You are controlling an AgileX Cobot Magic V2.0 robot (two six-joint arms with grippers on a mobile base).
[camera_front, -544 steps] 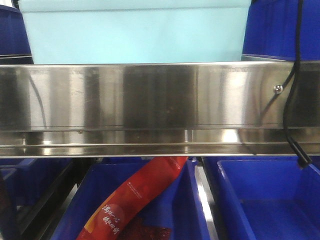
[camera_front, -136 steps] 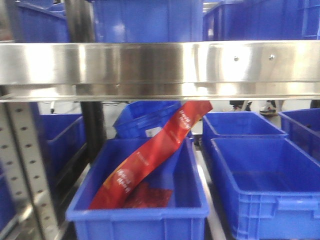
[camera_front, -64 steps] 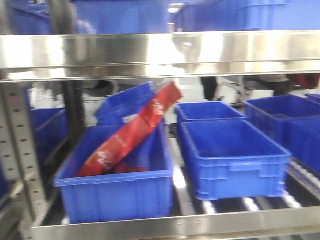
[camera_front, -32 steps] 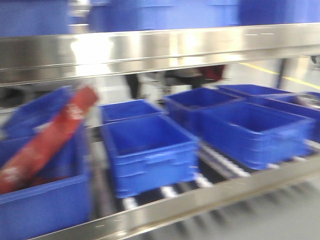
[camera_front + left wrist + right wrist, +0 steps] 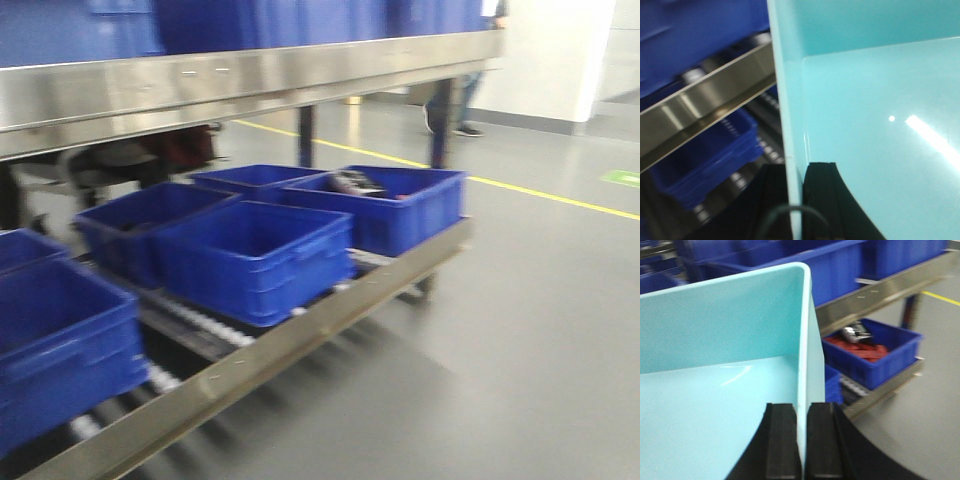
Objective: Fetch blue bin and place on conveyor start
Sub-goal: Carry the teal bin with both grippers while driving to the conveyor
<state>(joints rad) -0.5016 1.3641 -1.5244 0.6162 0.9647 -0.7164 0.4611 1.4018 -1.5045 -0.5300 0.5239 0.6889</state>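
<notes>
Cyan blue bin (image 5: pixel 865 125) tight in left pincer (image 5: pixel 795 176) and right pincer (image 5: pixel 801 413), wrist views only.

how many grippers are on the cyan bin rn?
2. The left gripper clamps one wall of the blue bin, with one finger inside and one outside. The right gripper clamps a wall the same way in its wrist view.

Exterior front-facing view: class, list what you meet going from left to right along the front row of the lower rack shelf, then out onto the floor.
Nearest dark blue crate → middle dark blue crate → dark blue crate holding items → green floor mark.
</notes>
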